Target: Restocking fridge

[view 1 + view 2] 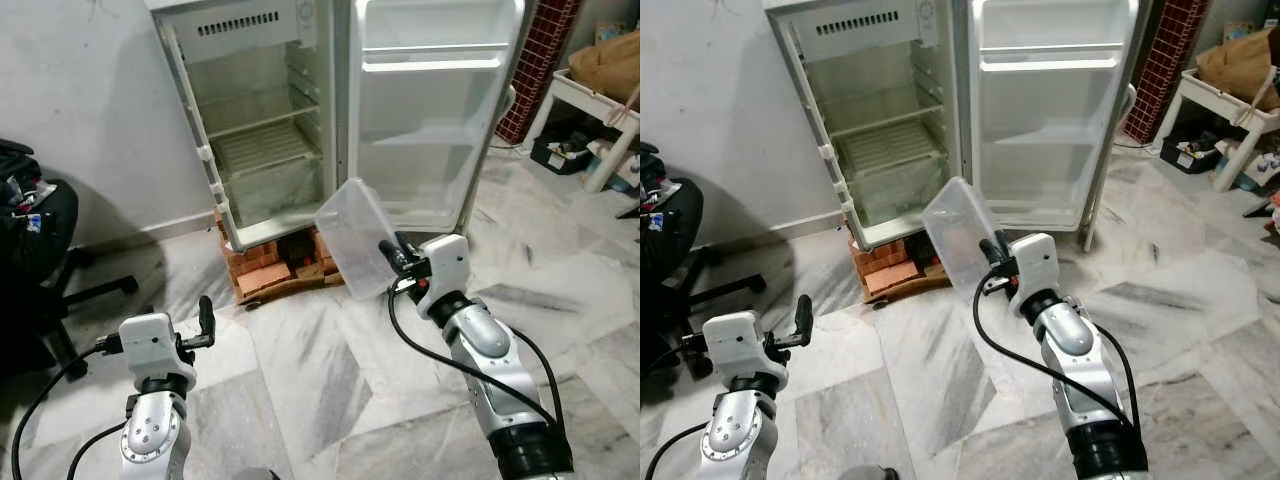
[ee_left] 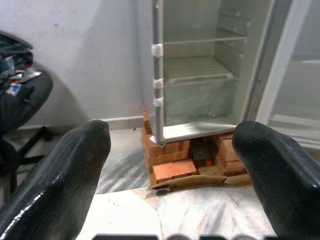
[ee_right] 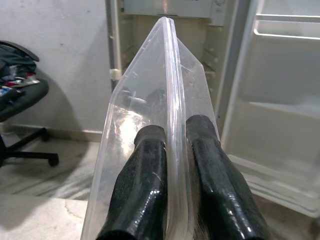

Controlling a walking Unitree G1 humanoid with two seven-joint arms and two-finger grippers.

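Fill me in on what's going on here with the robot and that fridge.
The robot stands on the marble floor facing the fridge, whose door is swung wide open and whose shelves look bare. Its right gripper is clamped on the rim of a clear plastic container, held tilted in the air short of the fridge. The left gripper is open, holding nothing. The fridge sits raised on bricks.

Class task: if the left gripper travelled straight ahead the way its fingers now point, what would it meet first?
Probably the brick stack under the open fridge; the marble floor between looks free, though depth is unclear.
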